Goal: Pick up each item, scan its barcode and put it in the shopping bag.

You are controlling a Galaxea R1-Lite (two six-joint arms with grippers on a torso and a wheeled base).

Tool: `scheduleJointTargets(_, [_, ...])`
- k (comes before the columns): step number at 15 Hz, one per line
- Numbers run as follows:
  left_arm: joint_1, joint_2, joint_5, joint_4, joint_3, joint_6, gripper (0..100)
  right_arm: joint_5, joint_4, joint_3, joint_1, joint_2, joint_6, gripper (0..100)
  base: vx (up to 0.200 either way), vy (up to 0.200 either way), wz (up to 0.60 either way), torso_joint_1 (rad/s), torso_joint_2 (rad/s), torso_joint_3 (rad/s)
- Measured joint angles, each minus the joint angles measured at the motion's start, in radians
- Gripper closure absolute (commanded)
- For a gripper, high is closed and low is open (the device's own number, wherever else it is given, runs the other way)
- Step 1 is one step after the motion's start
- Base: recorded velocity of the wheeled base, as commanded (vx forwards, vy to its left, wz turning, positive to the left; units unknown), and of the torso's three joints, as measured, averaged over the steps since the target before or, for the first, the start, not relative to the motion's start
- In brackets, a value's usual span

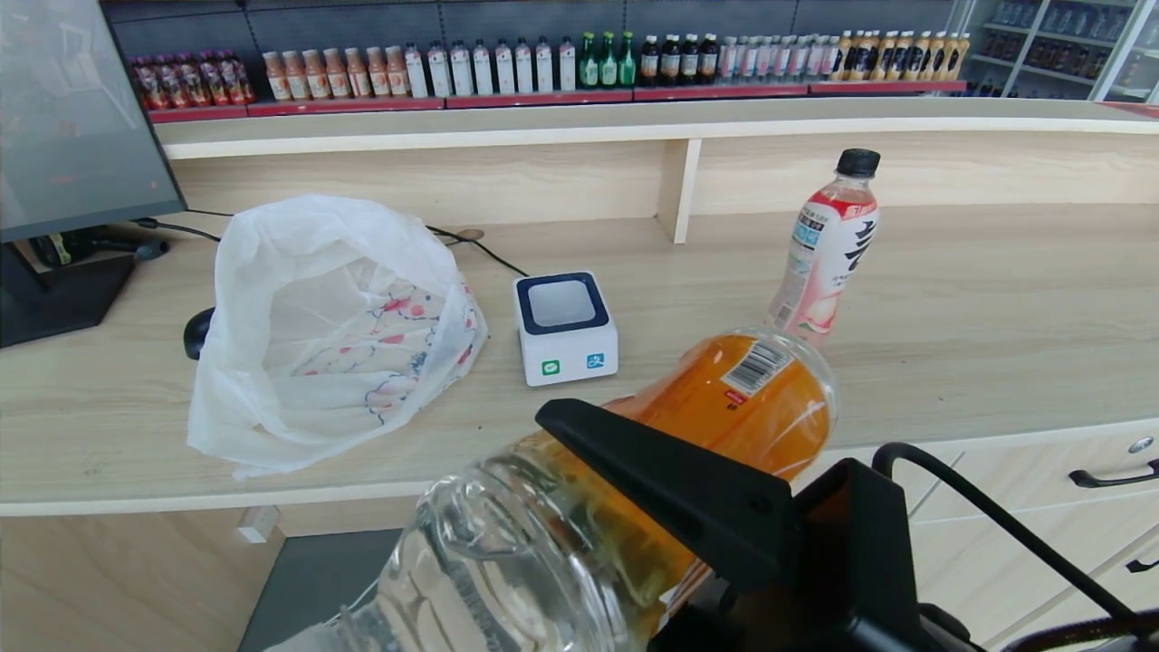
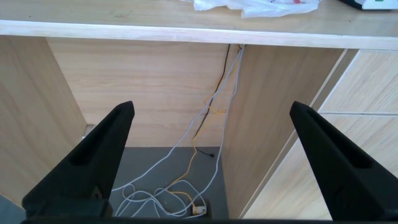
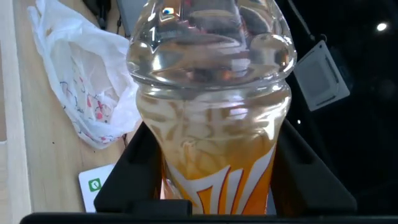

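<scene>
The right gripper (image 3: 221, 186) clamps a tilted clear plastic bottle of orange drink (image 1: 724, 398) near the white cube scanner (image 1: 566, 328); the left gripper (image 2: 211, 143) gapes wide, empty

A pale wooden counter (image 1: 951, 299) stretches ahead of the right gripper (image 1: 598, 480). A dark flat monitor on a black stand (image 1: 81, 118) is far to its left, and a red-edged shelf of drinks bottles (image 1: 543, 68) (many colours) stands well beyond it. Ahead of the left gripper (image 2: 211, 107), loose white and yellow cables (image 2: 186, 202) hang beneath the counter.
</scene>
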Motion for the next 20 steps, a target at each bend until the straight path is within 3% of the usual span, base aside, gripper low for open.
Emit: scheduleJointTargets(20, [0.000,0.000,0.000,0.000,0.000,0.000,0,0.035,-0.001,-0.015,-0.001,0.007,-0.044,100,0.000,0.000,0.00,0.000,0.00,0.000])
